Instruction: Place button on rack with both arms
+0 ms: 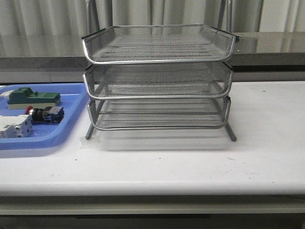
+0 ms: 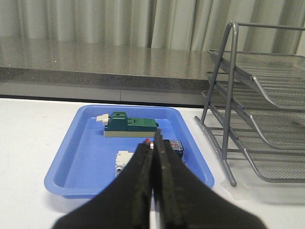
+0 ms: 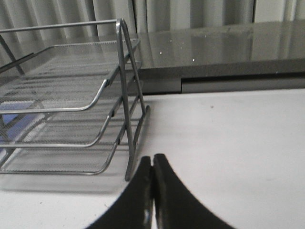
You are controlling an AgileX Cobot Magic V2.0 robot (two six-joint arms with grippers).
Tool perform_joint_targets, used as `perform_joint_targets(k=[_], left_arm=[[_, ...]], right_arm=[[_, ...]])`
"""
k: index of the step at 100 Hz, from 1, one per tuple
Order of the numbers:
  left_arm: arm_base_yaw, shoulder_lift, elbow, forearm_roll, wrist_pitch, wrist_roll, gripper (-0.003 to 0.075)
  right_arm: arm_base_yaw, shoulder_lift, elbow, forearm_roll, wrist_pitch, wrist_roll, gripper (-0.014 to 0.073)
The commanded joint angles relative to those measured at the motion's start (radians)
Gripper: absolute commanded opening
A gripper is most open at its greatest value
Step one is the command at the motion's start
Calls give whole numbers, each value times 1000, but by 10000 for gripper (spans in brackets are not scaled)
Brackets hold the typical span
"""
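The front camera is looking straight ahead over the white tabletop [image 1: 267,157], facing the open fronts of the three-tier silver wire-mesh rack [image 1: 158,78] from a middling distance, with the flat blue plastic tray [image 1: 71,125] showing at its left edge. The left wrist camera is sitting low behind its black claw [image 2: 153,145], looking over that tray toward the rack's side. The right wrist camera is likewise looking past its own black claw [image 3: 152,162] at the rack's opposite side, so all three views are sharing the rack.
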Motion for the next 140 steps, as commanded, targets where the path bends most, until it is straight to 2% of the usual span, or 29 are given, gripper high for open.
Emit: perform_joint_targets(k=[1, 18, 31, 76, 83, 90, 102, 109, 140], left_arm=[[1, -31, 43, -6, -87, 2, -20], [1, -31, 43, -6, -87, 2, -20], [1, -31, 43, -6, -87, 2, -20], [1, -31, 43, -6, -87, 2, -20], [1, -31, 43, -6, -87, 2, -20], [1, -31, 43, -6, -87, 2, -20], [1, -31, 43, -6, -87, 2, -20], [1, -31, 43, -6, -87, 2, -20], [1, -31, 43, -6, -87, 2, -20]], right_arm=[[-6, 88, -107, 24, 29, -5, -60], [-6, 280, -245, 94, 185, -5, -60], [-6, 415, -320, 165, 237, -5, -60], [-6, 696, -340, 570, 138, -5, -50], [-6, 723, -340, 602, 133, -5, -2], [-5, 744, -340, 626, 126, -5, 90], [-5, 777, -340, 683, 105, -5, 331], [-5, 795, -340, 721, 76, -5, 421], [29, 955, -369, 808, -35, -27, 431]])
